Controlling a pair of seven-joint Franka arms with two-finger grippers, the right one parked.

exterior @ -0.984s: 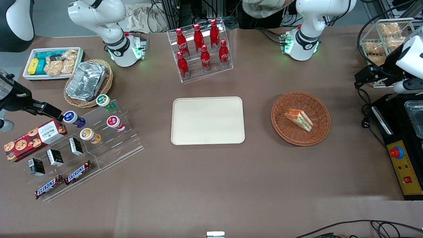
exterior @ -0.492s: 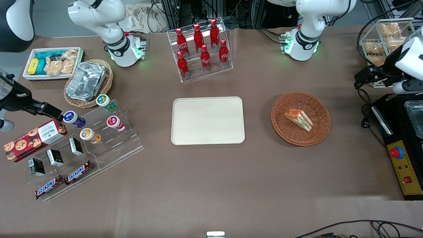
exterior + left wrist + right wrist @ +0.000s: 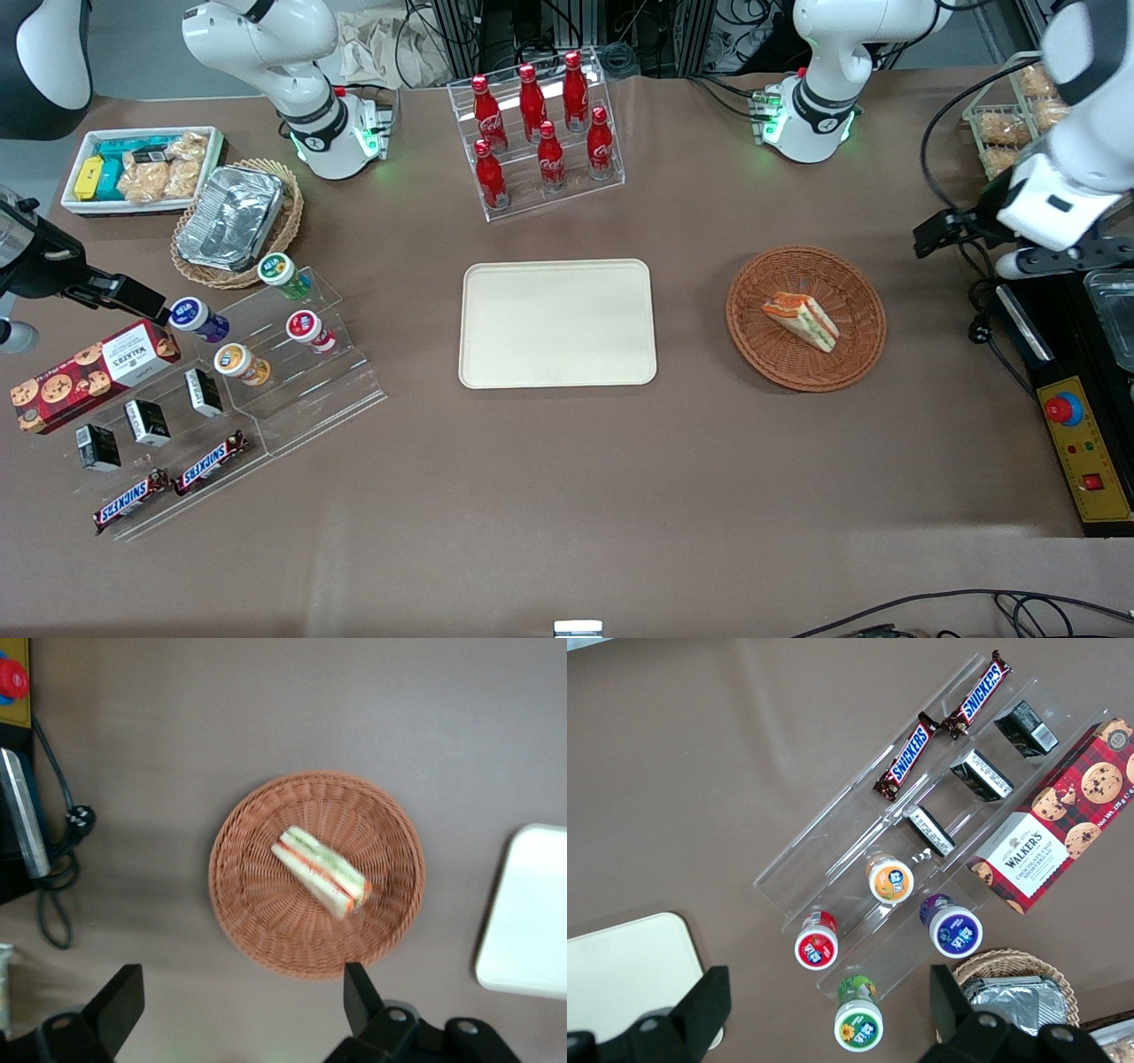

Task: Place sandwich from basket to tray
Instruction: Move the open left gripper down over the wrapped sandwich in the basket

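The sandwich (image 3: 802, 321), a white-bread wedge with orange and green filling, lies in the round reddish-brown wicker basket (image 3: 762, 354). In the left wrist view the sandwich (image 3: 321, 872) rests near the middle of the basket (image 3: 248, 904). The cream tray (image 3: 558, 323) lies flat beside the basket, toward the parked arm's end; one end of the tray (image 3: 527, 912) shows in the wrist view. My gripper (image 3: 1059, 257) hangs high above the table edge, beside the basket at the working arm's end. In the wrist view the gripper (image 3: 241, 1001) is open and holds nothing.
A black control box with a red stop button (image 3: 1063, 409) and cables (image 3: 979, 301) sit under my arm. A wire rack of bagged pastries (image 3: 1001, 133) stands farther back. A rack of red cola bottles (image 3: 536, 133) stands farther from the camera than the tray.
My arm has swung in from the table's end toward the basket, and the gripper now hangs closer to it. The sandwich, basket and tray have not moved.
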